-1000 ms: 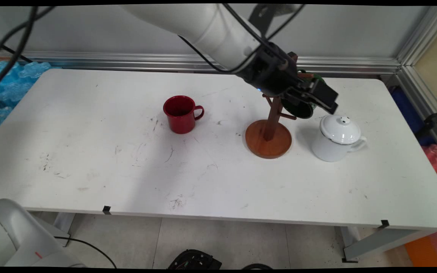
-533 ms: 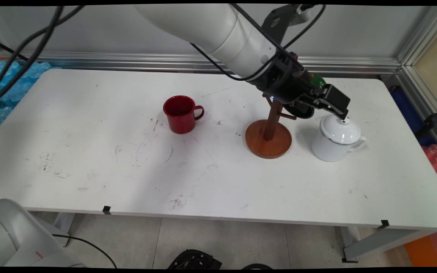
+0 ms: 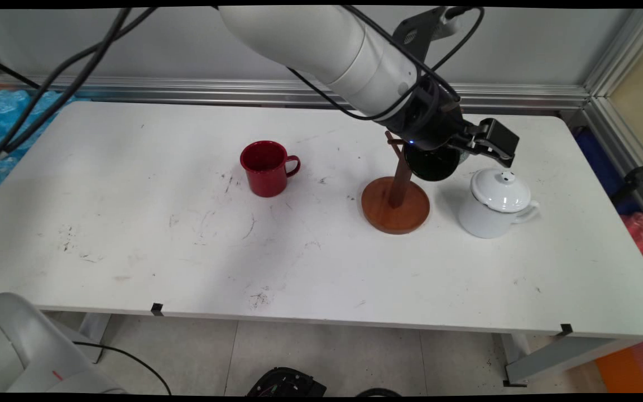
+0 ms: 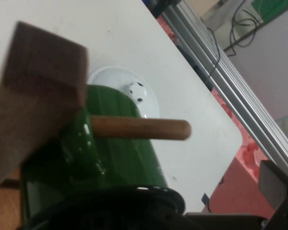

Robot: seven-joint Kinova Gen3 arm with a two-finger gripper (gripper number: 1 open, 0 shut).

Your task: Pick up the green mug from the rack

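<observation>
A dark green mug (image 3: 432,163) hangs on a peg of the wooden mug tree (image 3: 395,205), its dark mouth turned toward the main camera. My gripper (image 3: 497,148) hovers just right of the tree's top, above the mug and over the lid of a white enamel pot (image 3: 493,207). In the hand view the green mug (image 4: 120,163) fills the lower middle, with a round wooden peg (image 4: 141,128) across it and the tree's blurred post top (image 4: 36,91) at left. One finger (image 4: 278,184) shows far out at the lower right, so the jaws stand open and clear of the mug.
A red mug (image 3: 266,167) stands left of centre, handle to the right. The white pot sits close to the tree's round base. An aluminium rail (image 3: 187,89) runs along the table's far edge, and a post (image 3: 606,84) stands at the right corner.
The hand has shifted right and slightly down, from beside the mug to above the pot's lid. The green mug has swung on its peg, its mouth now facing the camera.
</observation>
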